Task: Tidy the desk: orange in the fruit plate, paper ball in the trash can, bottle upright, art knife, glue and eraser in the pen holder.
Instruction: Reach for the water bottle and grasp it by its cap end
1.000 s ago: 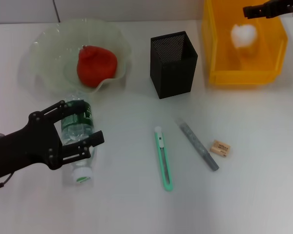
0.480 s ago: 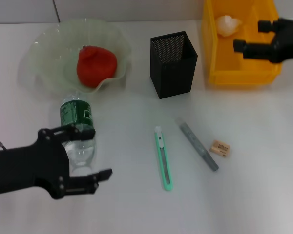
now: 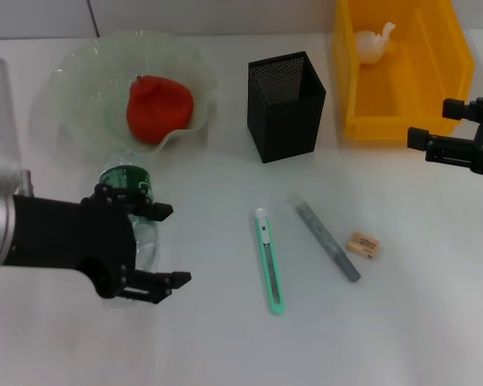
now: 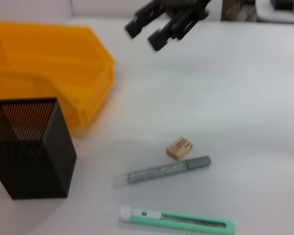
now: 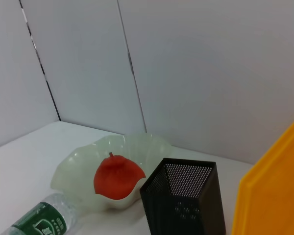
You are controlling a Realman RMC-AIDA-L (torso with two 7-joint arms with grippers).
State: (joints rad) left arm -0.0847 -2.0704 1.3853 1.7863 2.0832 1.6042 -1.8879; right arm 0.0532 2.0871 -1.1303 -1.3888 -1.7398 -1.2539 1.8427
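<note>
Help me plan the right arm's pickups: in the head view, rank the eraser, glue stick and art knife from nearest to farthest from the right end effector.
From the right end effector, at the table's right edge:
1. Eraser, rightmost item.
2. Glue stick, just left of it.
3. Art knife, farthest left.

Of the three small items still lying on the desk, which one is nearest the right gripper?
The eraser: the small tan block lies closest to the right gripper; the grey glue stick and green art knife lie farther toward the robot's left.

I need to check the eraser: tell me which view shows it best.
The left wrist view: the eraser sits nearer and unobstructed, beside the glue stick. The head view shows it whole but smaller, right of the glue. The right wrist view doesn't show it.
</note>
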